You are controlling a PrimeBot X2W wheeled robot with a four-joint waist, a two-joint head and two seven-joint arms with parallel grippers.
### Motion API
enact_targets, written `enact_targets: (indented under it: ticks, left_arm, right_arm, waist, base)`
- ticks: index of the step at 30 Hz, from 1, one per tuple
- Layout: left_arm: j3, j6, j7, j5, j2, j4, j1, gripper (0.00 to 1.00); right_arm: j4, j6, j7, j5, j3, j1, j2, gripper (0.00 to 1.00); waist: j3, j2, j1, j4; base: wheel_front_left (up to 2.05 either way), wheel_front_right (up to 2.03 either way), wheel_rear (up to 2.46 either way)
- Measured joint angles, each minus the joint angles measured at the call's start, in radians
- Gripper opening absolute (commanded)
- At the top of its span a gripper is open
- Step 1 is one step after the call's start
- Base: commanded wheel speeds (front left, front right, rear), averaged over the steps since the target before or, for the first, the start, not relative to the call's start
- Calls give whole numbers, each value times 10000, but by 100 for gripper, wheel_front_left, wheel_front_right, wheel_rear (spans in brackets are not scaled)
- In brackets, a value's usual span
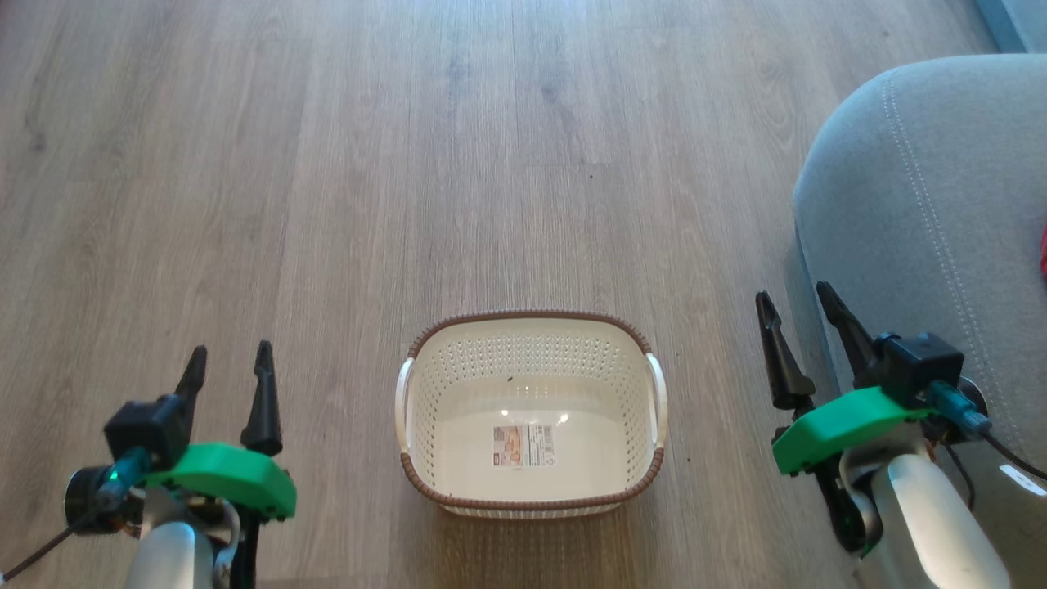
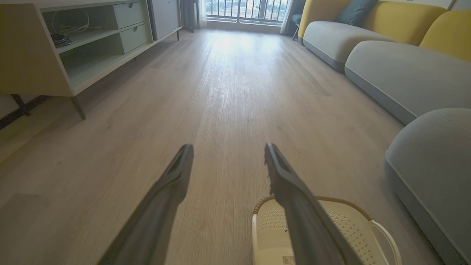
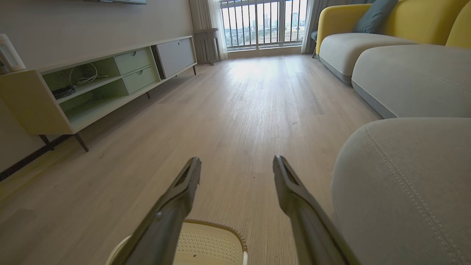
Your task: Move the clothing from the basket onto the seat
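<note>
One basket (image 1: 530,314), two handles (image 1: 403,393), one label (image 1: 523,446); one left gripper (image 1: 231,352), one right gripper (image 1: 792,290); three grey cushions (image 2: 404,73), nearest the seat (image 1: 924,204); one clothing sliver (image 1: 1044,249).

In the head view the left gripper (image 1: 230,352) sits at 8 o'clock. Its two dark fingers are spread apart and point to 12. The right gripper (image 1: 793,293) sits at 4 o'clock, its fingers likewise parted and leaning toward 11. The pale left forearm (image 1: 168,556) enters from 7 o'clock, the right forearm (image 1: 932,523) from 5.
</note>
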Motion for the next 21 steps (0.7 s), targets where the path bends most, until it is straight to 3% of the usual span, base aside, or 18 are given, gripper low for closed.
enact_targets:
  ticks: [1, 7, 21]
  left_arm:
    - [36, -75, 0, -128, -12, -6, 7, 0]
    - [23, -69, 151, -234, -111, 796, 582, 0]
    - [25, -73, 489, -1751, -111, 686, 632, 0]
  right_arm:
    - [8, 0, 0, 0, -6, 0, 4, 0]
    - [780, 2, 61, 86, 15, 546, 15, 0]
    - [627, 0, 437, 1503, -140, 660, 48, 0]
  waist:
    - [-13, 0, 0, 5]
    - [-33, 0, 0, 6]
    - [-94, 0, 0, 12]
  base:
    - [0, 0, 0]
    - [0, 0, 0]
    - [0, 0, 0]
